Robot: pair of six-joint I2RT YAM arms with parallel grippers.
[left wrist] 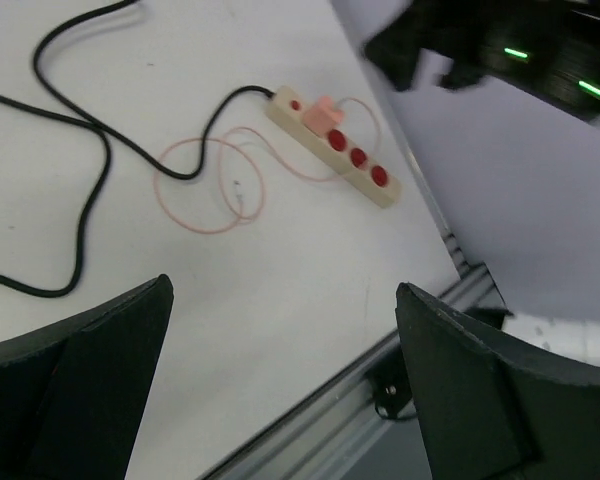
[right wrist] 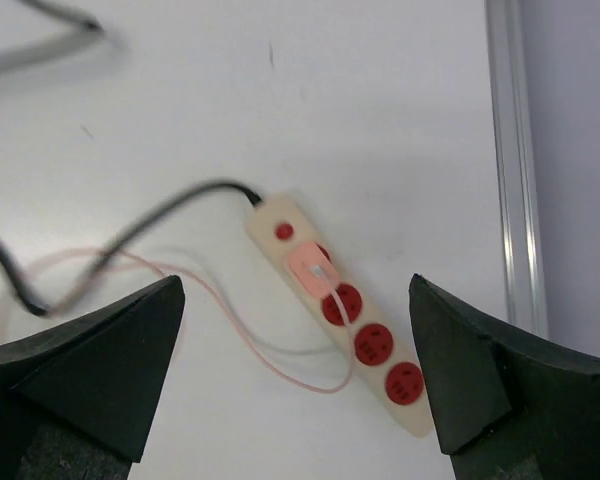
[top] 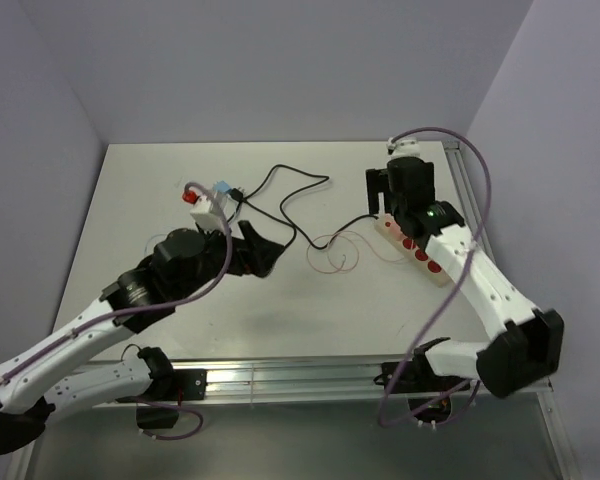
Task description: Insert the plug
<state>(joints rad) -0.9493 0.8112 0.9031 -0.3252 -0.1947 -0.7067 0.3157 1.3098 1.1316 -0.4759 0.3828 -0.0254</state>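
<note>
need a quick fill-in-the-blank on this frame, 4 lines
The plug on the power strip is coloured ____. The strip's cord is ____. Past the plug, ____ red sockets lie uncovered. The left pincer and right pincer are both ____, holding nothing.
Missing: pink; black; three; open.

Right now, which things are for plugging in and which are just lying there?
For the job: pink plug, sitting on the power strip; the thin pink cable.
Just lying there: black cord looping over the table; metal rail along the edge.
</note>
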